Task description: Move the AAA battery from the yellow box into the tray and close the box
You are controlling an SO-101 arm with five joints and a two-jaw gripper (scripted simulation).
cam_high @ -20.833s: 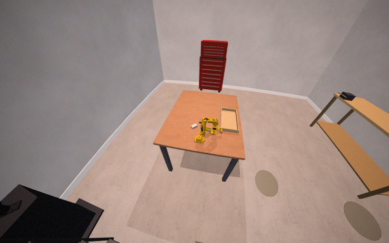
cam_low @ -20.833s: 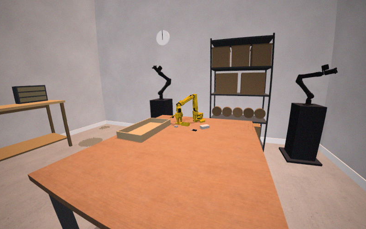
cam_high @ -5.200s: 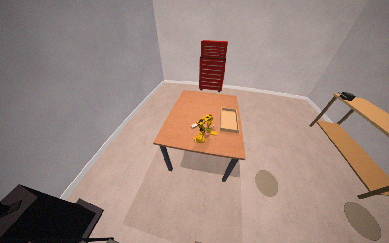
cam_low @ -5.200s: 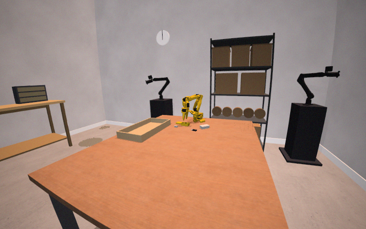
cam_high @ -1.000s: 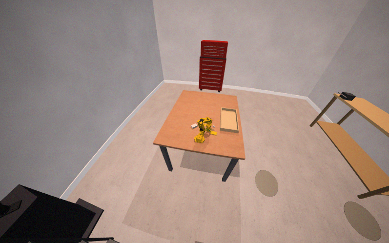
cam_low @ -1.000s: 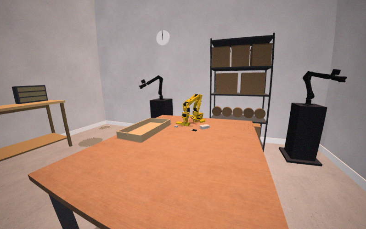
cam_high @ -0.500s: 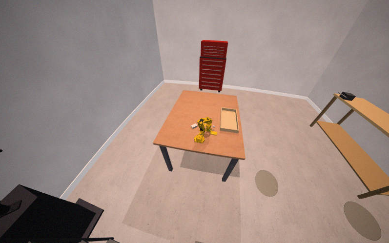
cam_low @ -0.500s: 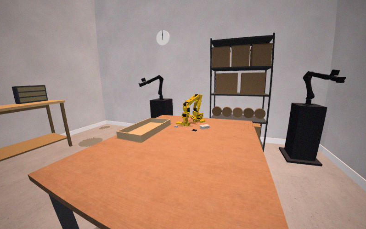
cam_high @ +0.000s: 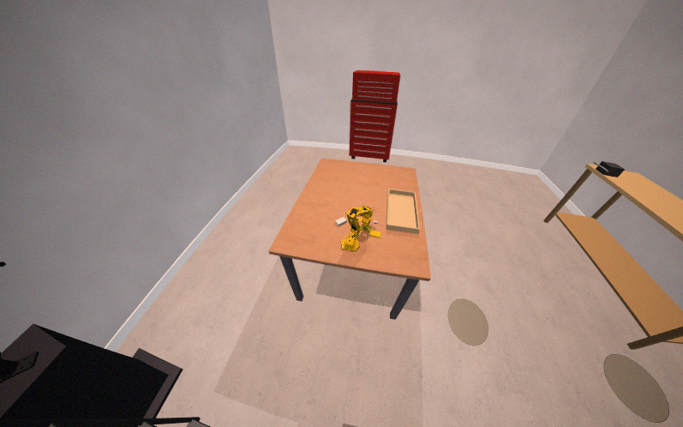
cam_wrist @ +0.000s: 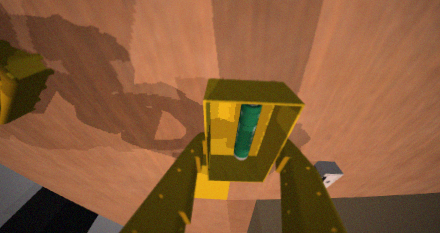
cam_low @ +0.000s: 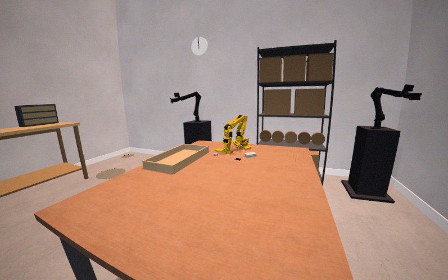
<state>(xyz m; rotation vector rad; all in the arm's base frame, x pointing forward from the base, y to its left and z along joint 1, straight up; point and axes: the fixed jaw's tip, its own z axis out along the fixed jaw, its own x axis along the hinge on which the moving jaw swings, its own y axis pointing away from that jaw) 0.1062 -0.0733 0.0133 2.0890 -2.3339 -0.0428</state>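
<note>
Clamped on the open yellow box: gripper fingers pressed against the box's two side walls, lid already off. AAA battery, green, lying lengthwise inside the box, not yet out.

Seen from the top, left to right, all taken from the box: a small white box off to its left on the table; then the yellow arm right over the box; then a flat yellow piece just right of it, probably the lid; then the tray near on the right, holding nothing visible.

Step in hand, by judgement: grasp made, carry-and-tip still ahead. Next move likely a lift, a swing toward the tray, a tilt over its floor so the battery slides out alone; afterwards recapping.

Hard to make out: a small grey item just right of the box, half cut off by a finger; the box itself lost among the arm's yellow in the top and exterior views; lid identity uncertain.
</note>
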